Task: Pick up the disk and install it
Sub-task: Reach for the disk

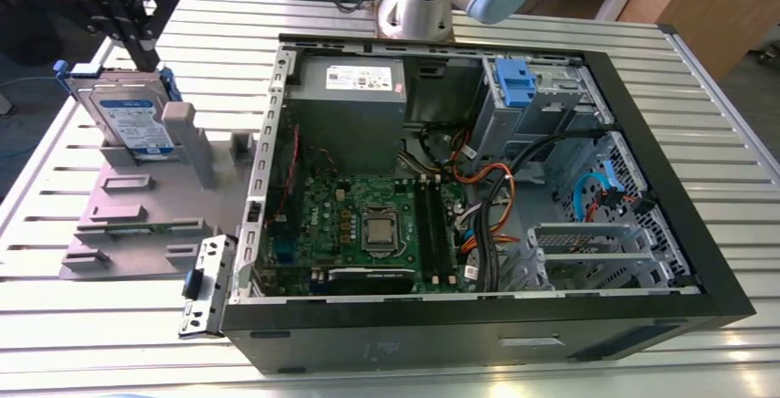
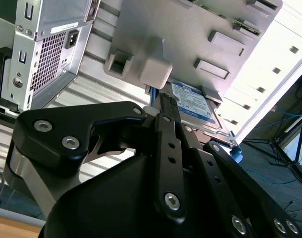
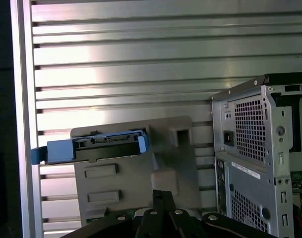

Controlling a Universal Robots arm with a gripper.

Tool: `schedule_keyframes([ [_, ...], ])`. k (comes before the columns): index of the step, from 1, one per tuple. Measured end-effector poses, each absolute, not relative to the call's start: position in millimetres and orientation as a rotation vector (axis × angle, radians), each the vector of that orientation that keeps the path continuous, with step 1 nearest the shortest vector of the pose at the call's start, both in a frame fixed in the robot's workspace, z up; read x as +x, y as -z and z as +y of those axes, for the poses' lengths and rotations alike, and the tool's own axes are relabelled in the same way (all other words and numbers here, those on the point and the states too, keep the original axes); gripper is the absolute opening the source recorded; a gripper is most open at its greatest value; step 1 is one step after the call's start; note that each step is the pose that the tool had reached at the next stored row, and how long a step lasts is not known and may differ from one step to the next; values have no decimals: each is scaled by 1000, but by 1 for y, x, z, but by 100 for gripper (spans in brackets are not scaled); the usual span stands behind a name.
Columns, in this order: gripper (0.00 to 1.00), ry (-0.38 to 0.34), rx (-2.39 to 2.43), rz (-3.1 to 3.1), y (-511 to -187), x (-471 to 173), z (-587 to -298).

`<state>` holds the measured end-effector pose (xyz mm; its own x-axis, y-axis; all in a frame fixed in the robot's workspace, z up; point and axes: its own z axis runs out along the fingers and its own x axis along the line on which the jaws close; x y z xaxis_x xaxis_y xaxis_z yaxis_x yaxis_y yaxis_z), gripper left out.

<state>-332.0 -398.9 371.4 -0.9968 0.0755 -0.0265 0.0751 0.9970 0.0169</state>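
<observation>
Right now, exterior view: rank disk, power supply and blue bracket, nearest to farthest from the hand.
1. disk, at the hand, outside the case.
2. power supply, inside the case.
3. blue bracket, farther to the exterior view's right.

Open computer case sits beside grey fixture.
</observation>
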Motion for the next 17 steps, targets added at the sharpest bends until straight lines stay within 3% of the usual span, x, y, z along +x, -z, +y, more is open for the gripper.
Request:
schedule_keyframes([
  [17, 11, -22, 117, 3112, -371, -337, -399],
])
